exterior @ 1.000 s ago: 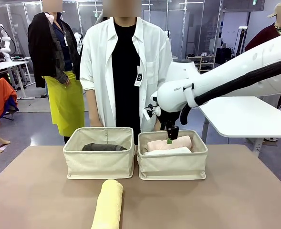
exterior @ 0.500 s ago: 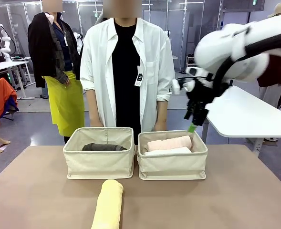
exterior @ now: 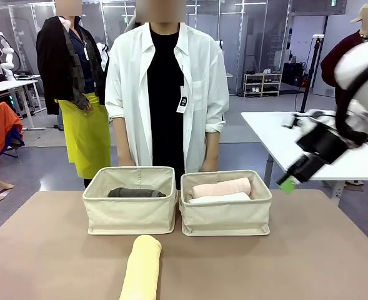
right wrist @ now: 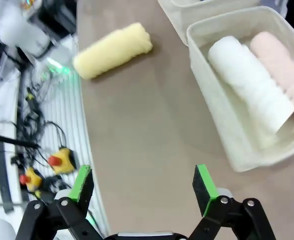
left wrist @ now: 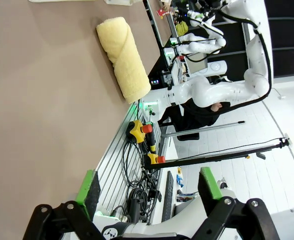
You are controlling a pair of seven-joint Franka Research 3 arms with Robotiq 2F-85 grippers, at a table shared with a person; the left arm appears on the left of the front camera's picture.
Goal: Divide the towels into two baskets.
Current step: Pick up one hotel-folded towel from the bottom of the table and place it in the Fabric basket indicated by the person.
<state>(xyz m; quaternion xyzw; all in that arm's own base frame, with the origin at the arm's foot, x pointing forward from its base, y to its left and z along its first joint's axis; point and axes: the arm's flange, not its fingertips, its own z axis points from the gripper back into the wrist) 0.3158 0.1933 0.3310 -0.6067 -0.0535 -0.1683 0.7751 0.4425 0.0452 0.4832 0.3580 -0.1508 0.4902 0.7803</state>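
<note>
Two cream baskets stand side by side mid-table. The left basket [exterior: 130, 215] holds the dark grey towel [exterior: 135, 193]. In the right basket [exterior: 226, 219] [right wrist: 206, 85] lie the peach-pink towel [exterior: 221, 187] [right wrist: 281, 65] and the white towel [exterior: 220, 198] [right wrist: 251, 85]. The pale yellow towel [exterior: 141, 265] [left wrist: 123, 57] [right wrist: 113, 50] lies on the table in front of the baskets. My right gripper [exterior: 288, 183] [right wrist: 143, 182] hangs open and empty to the right of the right basket, above the table. My left gripper [left wrist: 149, 185] is open and empty, well away from the yellow towel.
A person in a white coat [exterior: 165, 94] stands just behind the baskets, hands behind them. A white table [exterior: 308, 147] stands at the back right. Beyond the table's near edge are cables and emergency-stop buttons [left wrist: 139, 131] [right wrist: 59, 160].
My right arm has lifted out of the right basket and swung off to the right, open and empty. The peach-pink towel stays in that basket.
</note>
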